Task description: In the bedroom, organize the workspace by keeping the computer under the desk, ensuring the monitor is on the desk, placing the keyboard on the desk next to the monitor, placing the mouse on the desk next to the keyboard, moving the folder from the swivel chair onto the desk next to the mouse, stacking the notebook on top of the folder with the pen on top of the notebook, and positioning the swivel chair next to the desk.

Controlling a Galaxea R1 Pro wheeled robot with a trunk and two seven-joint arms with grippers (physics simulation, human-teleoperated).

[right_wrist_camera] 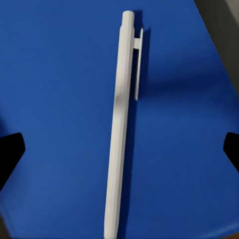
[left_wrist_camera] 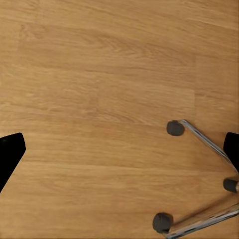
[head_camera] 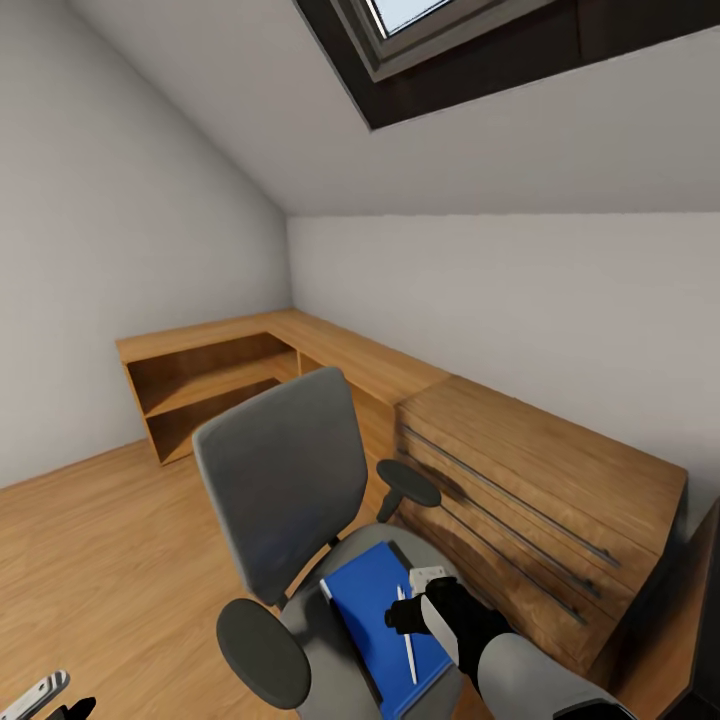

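Two pincer fingers [right_wrist_camera: 11,155] wide apart, over pen [right_wrist_camera: 120,129]

Swivel chair [head_camera: 285,480]: grey padded seat and back, black armrests; chrome base legs with dark castors over the floor in the left wrist view.
Folder [head_camera: 380,625]: bright, uniform blue, no pattern.
Pen [head_camera: 407,635]: plain white, with clip.
Wooden dresser [head_camera: 545,490]: warm wood grain, long grey bar handles.
Floor [head_camera: 90,560]: light honey-coloured wood planks.
Walls: pale grey.
Skylight [head_camera: 450,40]: dark frame.
Right gripper [head_camera: 418,598]: black with a white part.
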